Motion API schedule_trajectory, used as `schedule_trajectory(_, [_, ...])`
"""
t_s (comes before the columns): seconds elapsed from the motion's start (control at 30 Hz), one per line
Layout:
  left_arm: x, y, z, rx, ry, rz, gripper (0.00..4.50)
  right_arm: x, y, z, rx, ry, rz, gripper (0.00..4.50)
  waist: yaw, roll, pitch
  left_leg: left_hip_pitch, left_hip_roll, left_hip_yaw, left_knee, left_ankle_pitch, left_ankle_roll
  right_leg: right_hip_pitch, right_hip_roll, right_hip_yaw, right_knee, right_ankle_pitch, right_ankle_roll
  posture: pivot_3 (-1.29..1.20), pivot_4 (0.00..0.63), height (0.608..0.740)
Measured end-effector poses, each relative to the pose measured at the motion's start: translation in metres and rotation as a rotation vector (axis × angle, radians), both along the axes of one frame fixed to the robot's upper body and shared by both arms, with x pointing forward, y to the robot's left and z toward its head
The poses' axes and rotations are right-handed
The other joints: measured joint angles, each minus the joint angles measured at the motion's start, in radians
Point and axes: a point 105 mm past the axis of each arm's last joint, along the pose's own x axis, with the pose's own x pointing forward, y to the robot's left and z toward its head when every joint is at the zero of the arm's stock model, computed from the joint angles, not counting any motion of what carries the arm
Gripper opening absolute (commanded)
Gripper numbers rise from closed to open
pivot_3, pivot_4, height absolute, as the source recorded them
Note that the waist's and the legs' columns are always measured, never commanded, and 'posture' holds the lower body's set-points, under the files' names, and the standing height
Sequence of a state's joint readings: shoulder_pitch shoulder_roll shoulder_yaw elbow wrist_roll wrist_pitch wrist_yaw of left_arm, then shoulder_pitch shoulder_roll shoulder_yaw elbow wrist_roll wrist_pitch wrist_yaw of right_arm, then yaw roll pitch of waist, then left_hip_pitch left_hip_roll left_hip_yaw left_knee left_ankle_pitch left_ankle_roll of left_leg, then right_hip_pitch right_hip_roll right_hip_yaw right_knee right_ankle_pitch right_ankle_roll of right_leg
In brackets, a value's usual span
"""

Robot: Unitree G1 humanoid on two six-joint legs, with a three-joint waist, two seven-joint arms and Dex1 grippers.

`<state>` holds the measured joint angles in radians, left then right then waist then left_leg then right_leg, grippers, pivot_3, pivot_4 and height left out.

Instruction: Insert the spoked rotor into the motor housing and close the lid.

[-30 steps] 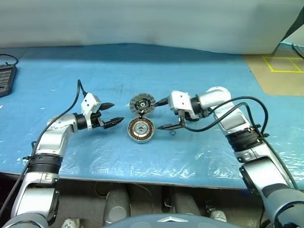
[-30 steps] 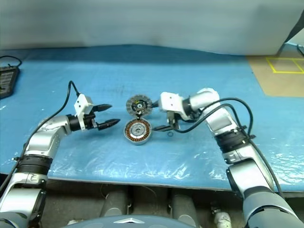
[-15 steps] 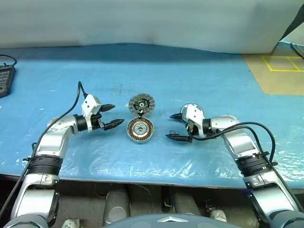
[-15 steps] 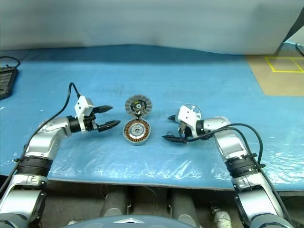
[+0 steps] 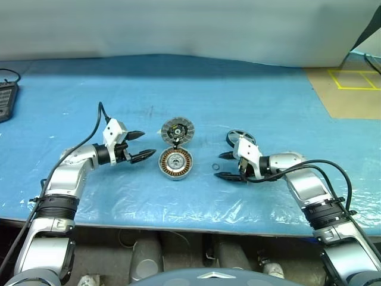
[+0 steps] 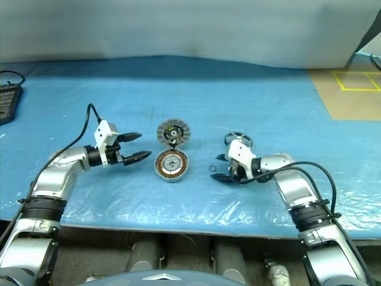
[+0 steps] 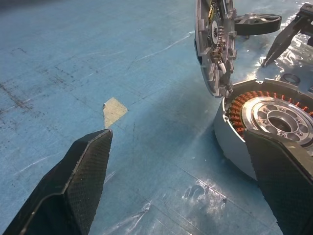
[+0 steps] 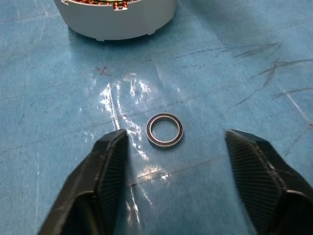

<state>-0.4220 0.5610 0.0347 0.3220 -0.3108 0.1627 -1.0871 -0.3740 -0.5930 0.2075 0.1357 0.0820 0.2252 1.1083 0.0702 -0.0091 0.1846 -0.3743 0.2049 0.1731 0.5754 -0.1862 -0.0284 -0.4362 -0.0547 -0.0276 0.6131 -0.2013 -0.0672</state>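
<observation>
The right claw (image 6: pixel 221 167), fingers apart, framed a small loose ring (image 8: pixel 165 130) beside the motor housing (image 5: pixel 176 162) — the left claw (image 5: pixel 138 146) waited open, the spoked rotor (image 5: pixel 237 137) behind.

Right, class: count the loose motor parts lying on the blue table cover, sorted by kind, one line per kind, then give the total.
Motor housing with copper windings: 1
Ribbed grey lid, propped at the housing's far edge: 1
Spoked rotor: 1
Small thin ring: 1
Total: 4
</observation>
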Motion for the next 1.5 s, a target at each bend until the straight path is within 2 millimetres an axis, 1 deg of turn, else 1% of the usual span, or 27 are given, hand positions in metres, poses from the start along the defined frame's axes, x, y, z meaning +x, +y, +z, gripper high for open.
schedule_trajectory(0.07, [0.000,0.000,0.000,0.000,0.000,0.000,4.50,0.000,0.000,0.000,-0.001,-0.003,-0.001,1.82,0.000,0.000,0.000,0.000,0.000,0.000,0.000,0.000,0.000,0.000,0.000,0.000,0.000,0.000,0.000,0.00,0.150,0.740])
schedule_trajectory(0.43, [0.000,0.000,-0.001,0.003,0.002,0.002,4.50,0.000,0.001,-0.002,-0.002,-0.006,-0.002,1.82,0.000,0.000,0.000,0.001,0.000,0.000,0.000,0.000,0.000,0.001,0.000,0.000,0.000,0.000,0.000,0.00,0.150,0.740])
schedule_trajectory(0.73, [0.000,0.001,-0.001,0.004,0.001,0.006,4.50,0.000,0.010,-0.002,0.002,-0.010,0.025,1.82,0.000,0.000,0.000,0.001,0.000,0.000,0.000,0.000,0.000,0.001,0.000,0.000,0.000,0.000,0.000,0.00,0.150,0.740])
schedule_trajectory(0.83, [0.001,0.001,-0.001,0.004,0.001,0.007,4.50,0.001,0.010,-0.002,-0.003,-0.010,0.021,1.26,-0.001,0.000,0.000,0.001,0.000,0.000,0.000,0.000,0.000,0.001,0.000,0.000,0.000,0.000,0.000,0.00,0.150,0.740])
schedule_trajectory(0.9, [0.001,0.001,-0.001,0.004,0.001,0.008,4.50,0.003,0.009,-0.001,-0.006,-0.012,0.016,0.60,-0.001,0.000,0.000,0.001,0.000,0.000,0.000,0.000,0.000,0.002,0.000,0.000,0.000,0.000,0.000,0.00,0.150,0.740])
schedule_trajectory(1.17, [0.000,0.001,-0.001,0.004,0.002,0.006,4.50,0.005,0.011,0.002,0.008,0.000,0.014,0.55,0.000,0.000,0.000,0.002,0.000,0.000,0.000,0.000,0.000,0.002,0.000,0.000,0.000,0.000,0.000,0.00,0.150,0.740])
schedule_trajectory(1.23, [0.000,0.001,-0.001,0.003,0.003,0.004,4.50,0.007,0.016,0.009,0.052,0.009,0.015,0.55,-0.001,0.000,0.000,0.001,0.000,0.000,0.000,0.000,0.000,0.002,0.000,0.000,0.000,0.000,0.000,0.00,0.150,0.740])
schedule_trajectory(1.27, [0.000,0.001,-0.001,0.003,0.004,0.003,4.50,0.008,0.021,0.016,0.075,0.003,0.026,0.55,-0.001,0.000,0.000,0.001,0.000,0.000,0.000,0.000,0.000,0.001,0.000,0.000,0.000,0.000,0.000,0.00,0.150,0.740])
schedule_trajectory(1.43, [0.000,0.001,-0.002,0.003,0.006,0.004,4.50,0.016,0.048,0.067,0.159,-0.102,0.107,0.55,0.000,0.000,0.000,0.001,0.000,0.000,0.000,0.000,0.000,0.001,0.000,0.000,0.000,0.000,0.000,0.00,0.150,0.740])
schedule_trajectory(1.5, [0.000,0.001,-0.002,0.003,0.007,0.005,4.50,0.014,0.060,0.075,0.184,-0.113,0.147,0.55,0.000,0.000,0.000,0.001,0.000,0.000,0.000,0.000,0.000,0.001,0.000,0.000,0.000,0.000,0.000,0.00,0.150,0.740])
